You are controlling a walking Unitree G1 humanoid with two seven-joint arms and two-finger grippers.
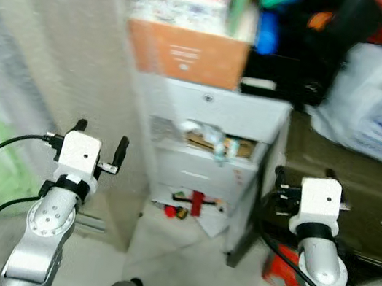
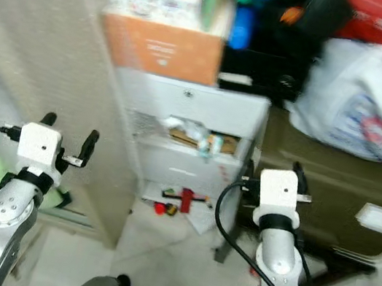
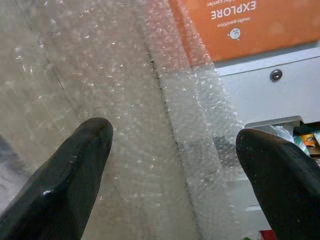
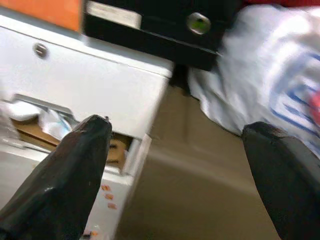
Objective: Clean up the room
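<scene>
1. Nearest to the camera were the robot's two silver arms, held up in front of its body, one on each side.
2. Behind them stood a white drawer cabinet (image 1: 212, 128). It was the biggest thing straight ahead. One drawer hung part way open, with paper and wrappers (image 1: 210, 140) poking out.
3. An orange box (image 1: 185, 51) sat on top of the cabinet, with more boxes stacked above it.
4. A big white plastic bag (image 1: 379, 102) lay on a dark crate (image 1: 338, 191) to the right of the cabinet.
5. A sheet of bubble wrap (image 3: 125, 100) leaned to the left of the cabinet.
6. Small red toys and a sheet of paper (image 1: 194, 207) lay on the floor at the foot of the cabinet. I think this was the mess to tidy.
7. The view was blurry, so the robot seemed to be moving. To do well, I think it should stop close to the cabinet, bend low, and pick up one small thing at a time.
8. The left gripper (image 1: 98, 143) had its fingers wide apart. It held nothing and touched nothing, pointing at the bubble wrap.
9. The right gripper (image 4: 180, 145) was wide apart too, and empty, aimed at the gap between cabinet and crate.
</scene>
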